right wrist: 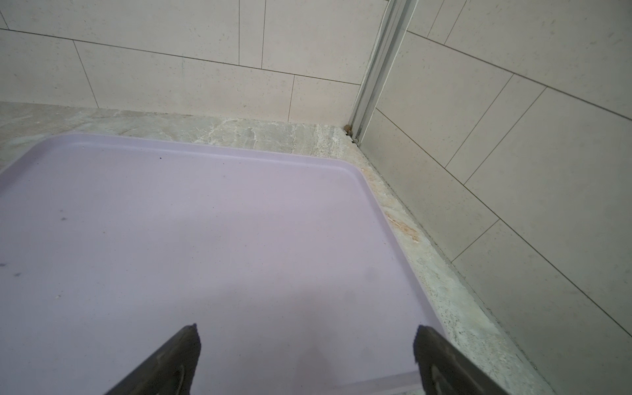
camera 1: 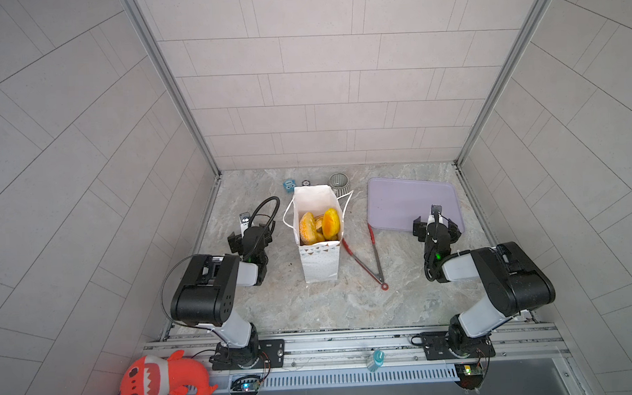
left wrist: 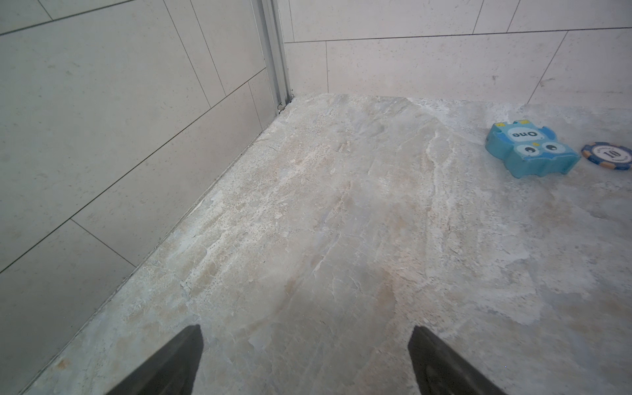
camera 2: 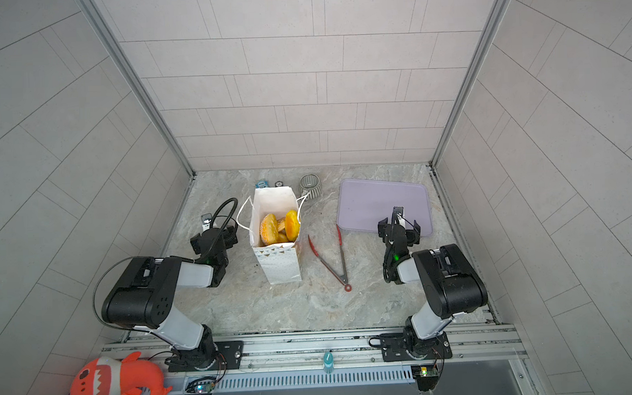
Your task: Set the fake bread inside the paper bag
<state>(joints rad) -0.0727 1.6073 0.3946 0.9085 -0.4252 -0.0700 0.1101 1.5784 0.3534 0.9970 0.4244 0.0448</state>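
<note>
Grey marbled stone tabletop, boxed by pale tiled walls on 3 sides, lay open toward the front. At back right sat a flat lilac plastic tray, the tall white paper bag stood upright left of centre, and red-tipped metal tongs lay splayed btwn them. Glossy golden-yellow fake bread sat inside the bag; left gripper hung over bare stone beside it, right gripper over the tray's near-right corner, both released w/ jaws wide.
</note>
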